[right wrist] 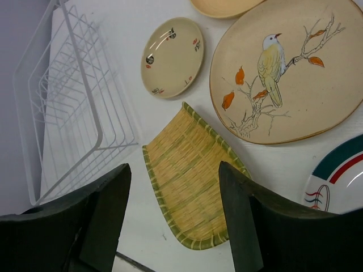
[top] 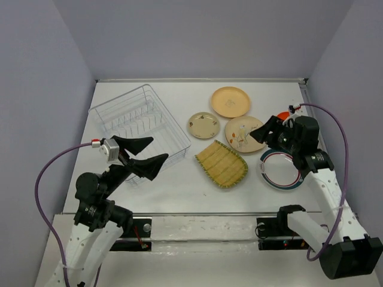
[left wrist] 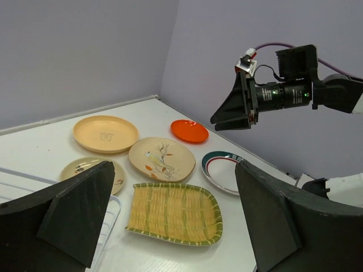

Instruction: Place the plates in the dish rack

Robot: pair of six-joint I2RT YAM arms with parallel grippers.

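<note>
Seen from above, the white wire dish rack [top: 137,119] sits at an angle on the far left of the table [top: 179,191]. All six plates lie flat on the table to its right. A large tan plate [top: 230,101] is farthest back and a small beige plate [top: 203,125] is nearest the rack. A tan plate painted with a bird [top: 243,134] lies right of the small one, and a squarish yellow woven plate [top: 221,163] lies in front of both. A white plate with green and red rings [top: 278,170] is at the right, and a red-orange plate [top: 282,116] is mostly hidden behind the right arm. The left claw [top: 157,149] hangs over the rack's near edge with its fingers spread wide, holding nothing. The right claw [top: 261,130] hangs over the right edge of the bird plate. In the left wrist view, the left claw's two fingers gape on either side of the yellow woven plate with nothing between them. A corner of the rack shows at the lower left. The right claw hangs in the air beyond, clear of every plate, but from this side I cannot tell how far apart its fingers are. In the right wrist view, its fingers stand well apart and hold nothing, high above the yellow woven plate. The bird plate is at the upper right, the small beige plate is above, the rack is at the left, and a slice of the ringed plate shows at the lower right.
</note>
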